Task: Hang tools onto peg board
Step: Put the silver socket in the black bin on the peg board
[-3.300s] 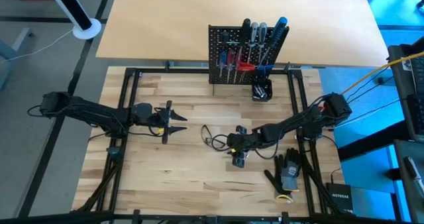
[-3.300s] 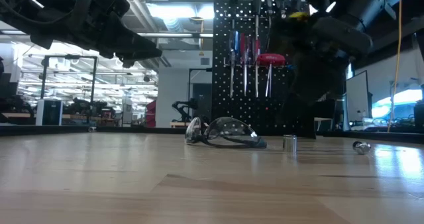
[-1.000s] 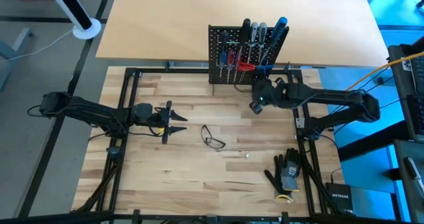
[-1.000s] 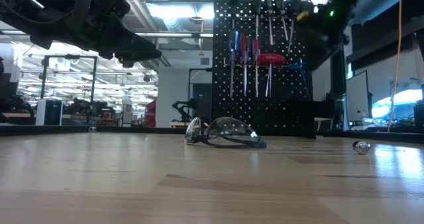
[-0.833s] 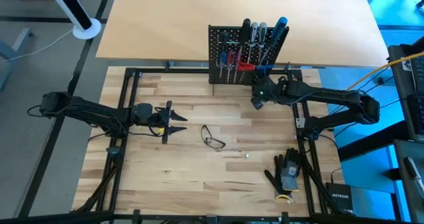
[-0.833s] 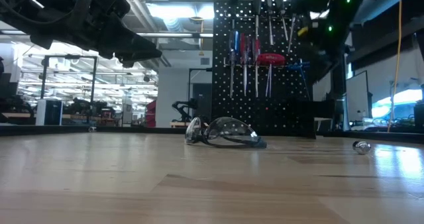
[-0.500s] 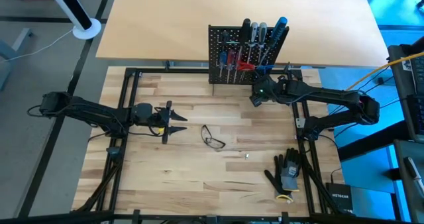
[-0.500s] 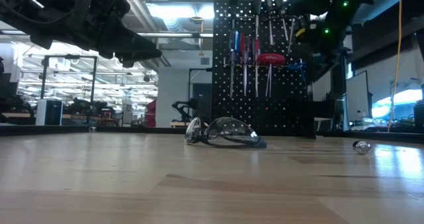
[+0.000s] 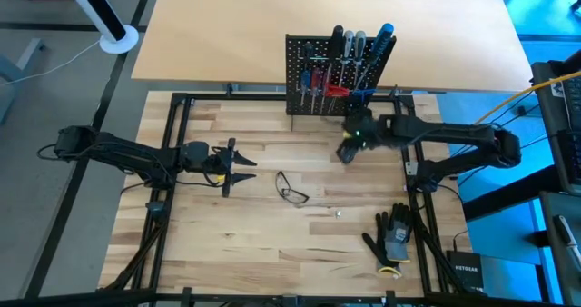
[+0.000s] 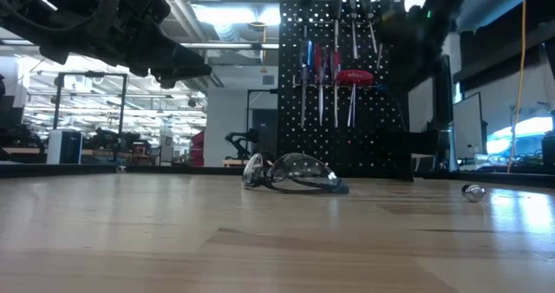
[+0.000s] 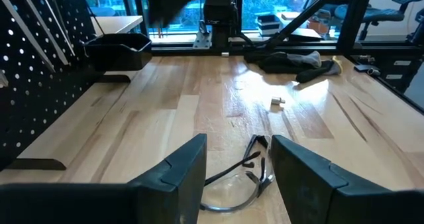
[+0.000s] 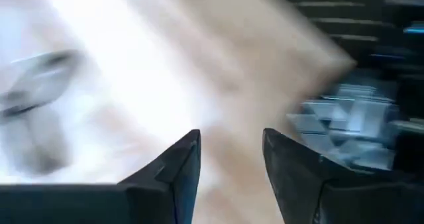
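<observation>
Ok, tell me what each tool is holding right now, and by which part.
Nothing is held. The left tool hangs open over the safety glasses; the right tool, near the peg board, shows an empty gap.

One peg board [image 9: 313,75] stands at the far side, with about eight screwdrivers [image 9: 338,66] hung on it. One pair of safety glasses [image 9: 291,190], one small metal socket [image 11: 277,102] and one pile of black gloves [image 9: 392,236] lie on the table. Two arms.

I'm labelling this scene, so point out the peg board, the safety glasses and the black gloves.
peg board [image 9: 303,53]: high view, bare upper left panel.
safety glasses [image 10: 299,172]: low view, clear lens.
black gloves [image 9: 393,236]: high view, middle of the pile.
</observation>
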